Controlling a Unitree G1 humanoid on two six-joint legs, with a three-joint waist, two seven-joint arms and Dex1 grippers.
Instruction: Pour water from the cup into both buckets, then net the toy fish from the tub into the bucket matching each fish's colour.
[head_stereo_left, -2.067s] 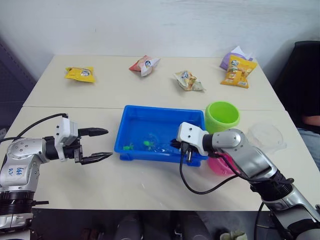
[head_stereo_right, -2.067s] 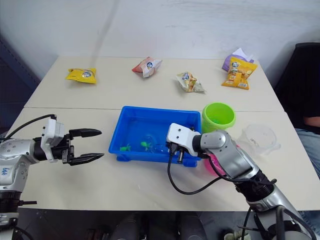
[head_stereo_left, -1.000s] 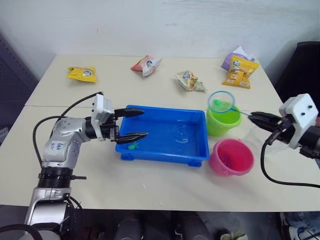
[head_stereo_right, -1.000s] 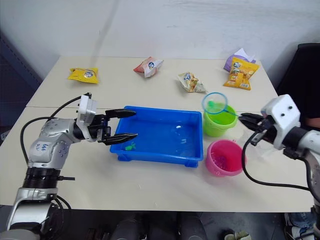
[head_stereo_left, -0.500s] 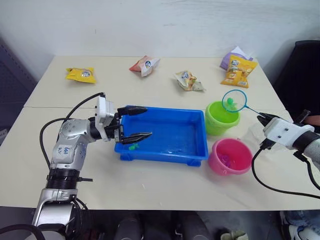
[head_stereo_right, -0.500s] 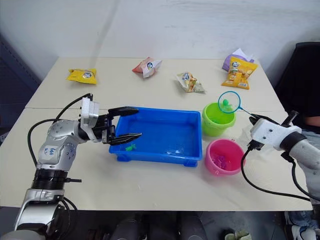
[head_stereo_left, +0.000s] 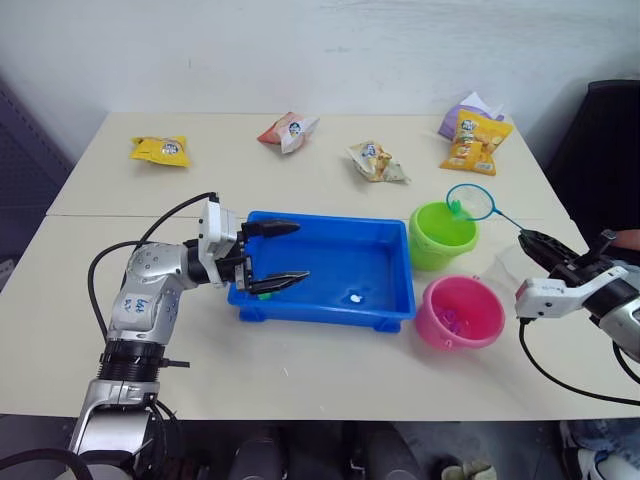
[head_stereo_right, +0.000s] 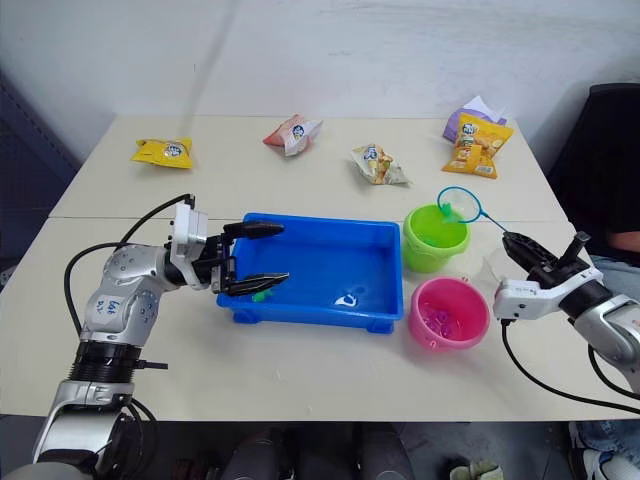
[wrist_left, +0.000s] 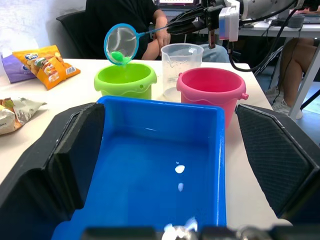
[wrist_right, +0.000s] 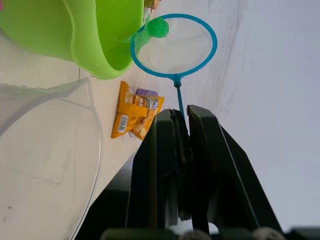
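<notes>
Right claw (wrist_right: 182, 122) pinches the net (head_stereo_left: 470, 201) handle, hoop over the green bucket (head_stereo_left: 443, 233); left claw (head_stereo_left: 283, 255) spread above the tub (head_stereo_left: 330, 302)

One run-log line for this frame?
right claw: shut on net | green fish in net, over green bucket | left claw: open, at tub

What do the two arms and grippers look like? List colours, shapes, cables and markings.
Both arms are silver-grey metal with rounded joints. Each wrist carries a white boxy block, and a loose black cable loops alongside. The left gripper and right gripper have two tapering black fingers. Blue handwriting marks the left forearm.
</notes>
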